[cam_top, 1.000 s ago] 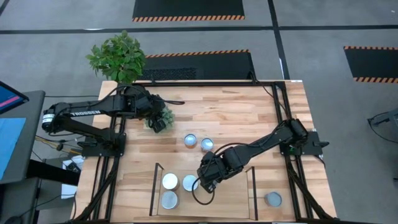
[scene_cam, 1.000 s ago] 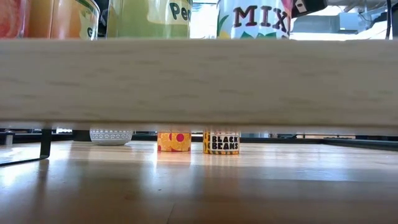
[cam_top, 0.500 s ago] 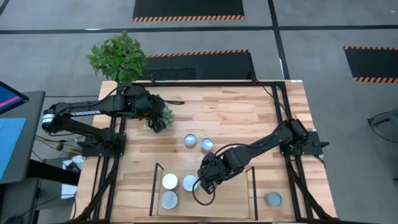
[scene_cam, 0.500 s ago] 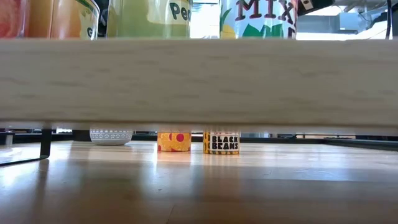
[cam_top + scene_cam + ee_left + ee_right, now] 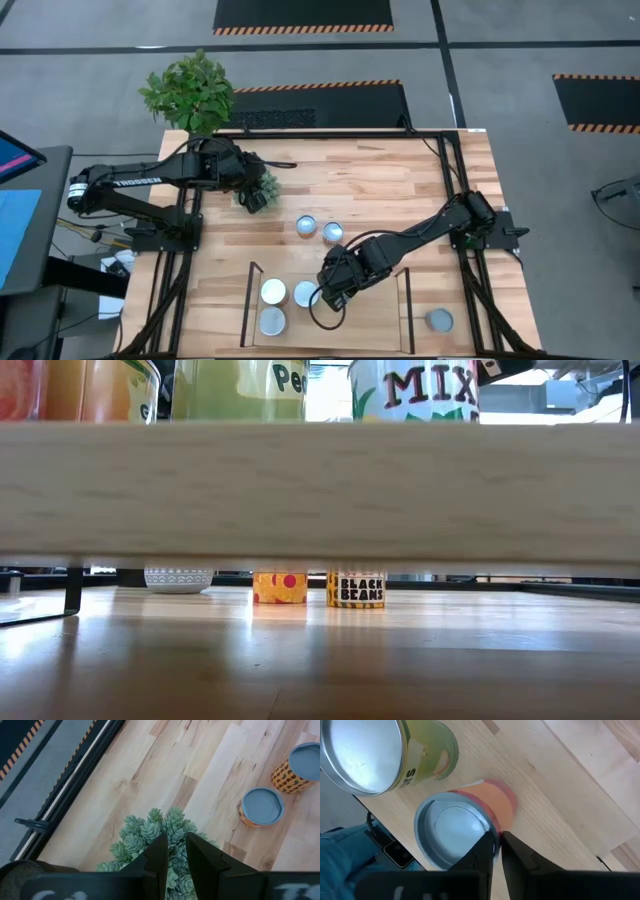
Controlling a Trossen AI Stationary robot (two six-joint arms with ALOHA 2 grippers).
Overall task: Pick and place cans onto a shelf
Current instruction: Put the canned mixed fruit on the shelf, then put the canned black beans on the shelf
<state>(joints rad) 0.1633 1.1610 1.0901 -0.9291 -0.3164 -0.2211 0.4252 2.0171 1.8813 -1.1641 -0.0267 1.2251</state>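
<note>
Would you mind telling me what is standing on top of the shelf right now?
Three cans stand on the shelf: a white-topped can, a can nearer the front edge, and a third can beside the right end effector, whose arm covers part of the board.

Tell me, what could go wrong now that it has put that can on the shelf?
1. The right hand hovers right beside the third can on the shelf; pulling away carelessly could tip it.
2. That can stands close to the white-topped can, so a nudge might knock both.
3. The left hand sits over a small plant, which it might bump.
</note>
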